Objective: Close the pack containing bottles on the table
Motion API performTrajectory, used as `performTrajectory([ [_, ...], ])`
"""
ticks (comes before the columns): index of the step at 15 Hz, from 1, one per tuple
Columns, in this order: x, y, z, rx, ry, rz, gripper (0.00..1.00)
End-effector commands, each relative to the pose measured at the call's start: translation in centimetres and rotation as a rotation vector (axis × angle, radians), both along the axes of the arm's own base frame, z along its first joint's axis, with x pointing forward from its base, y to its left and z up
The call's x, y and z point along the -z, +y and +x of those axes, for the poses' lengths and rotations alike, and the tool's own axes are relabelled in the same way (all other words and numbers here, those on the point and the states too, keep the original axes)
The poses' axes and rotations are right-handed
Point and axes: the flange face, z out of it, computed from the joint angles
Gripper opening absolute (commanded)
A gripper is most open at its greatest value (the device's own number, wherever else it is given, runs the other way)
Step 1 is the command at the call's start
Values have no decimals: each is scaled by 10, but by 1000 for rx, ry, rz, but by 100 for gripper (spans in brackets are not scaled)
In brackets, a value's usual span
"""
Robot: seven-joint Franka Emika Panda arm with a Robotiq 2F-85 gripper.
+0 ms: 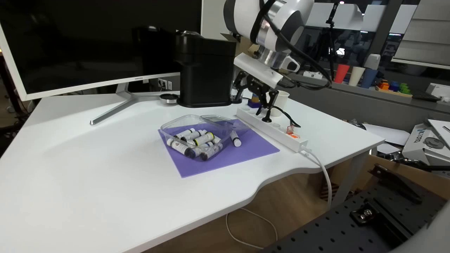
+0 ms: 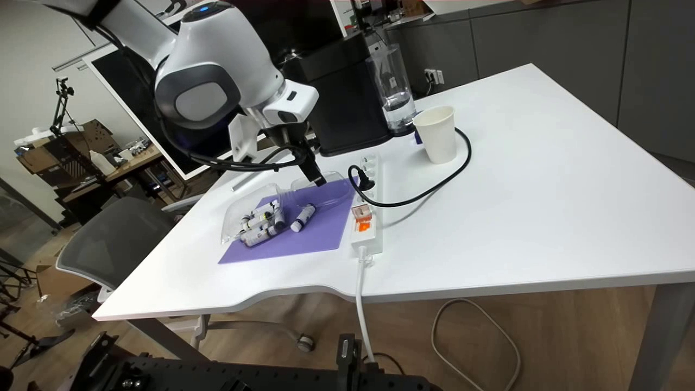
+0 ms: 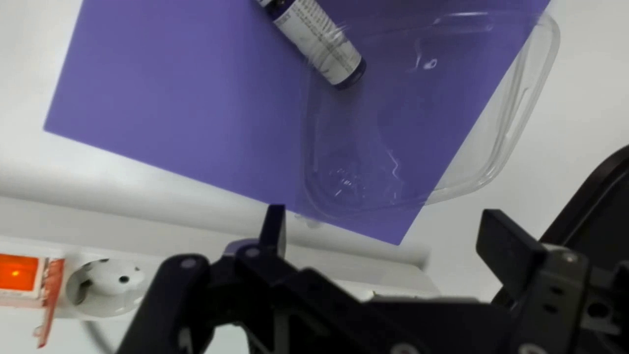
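The clear plastic pack (image 1: pixel 190 122) sits unclosed on the left part of a purple sheet (image 1: pixel 251 144), which lies on the white table (image 1: pixel 98 186), with a large monitor (image 1: pixel 98 42) at the far left and a white power strip (image 1: pixel 281 138) just to the right. Several small bottles (image 1: pixel 204 139) with white labels lie on their sides inside it, heaped toward the near side, one with a yellow band. The pack's lid (image 3: pixel 403 113) extends to the right of the filled part and reaches past the sheet's far edge. A loose bottle (image 3: pixel 319 42) lies on the sheet just right of the heap; in the wrist view the lid's rim crosses it, and whether they touch cannot be told. The hand (image 3: pixel 385 236) hovers above the sheet's far right corner and the strip, its fingers (image 3: pixel 508 250) spread wide apart. A black plug (image 2: pixel 365 183) stands in the strip, and its black cable (image 2: pixel 391 205) curves round the near and right sides of an upright white paper cup (image 2: pixel 437 138). An orange switch (image 3: pixel 17 273) glows at the strip's near end, where a white cord (image 2: pixel 360 304) drops over the table's near edge. A tall black appliance (image 1: pixel 207 73) stands on the far side, beside a clear vessel (image 2: pixel 399 108) holding some water.
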Motion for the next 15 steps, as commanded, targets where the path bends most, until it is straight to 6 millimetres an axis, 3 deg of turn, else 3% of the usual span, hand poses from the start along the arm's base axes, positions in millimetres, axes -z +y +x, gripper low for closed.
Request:
performTrajectory([
  [1, 16, 14, 20, -30, -21, 28, 100],
  [3, 15, 18, 11, -21, -5, 25, 100],
  [8, 24, 23, 12, 13, -17, 23, 100],
  [15, 46, 32, 1, 119, -17, 34, 100],
])
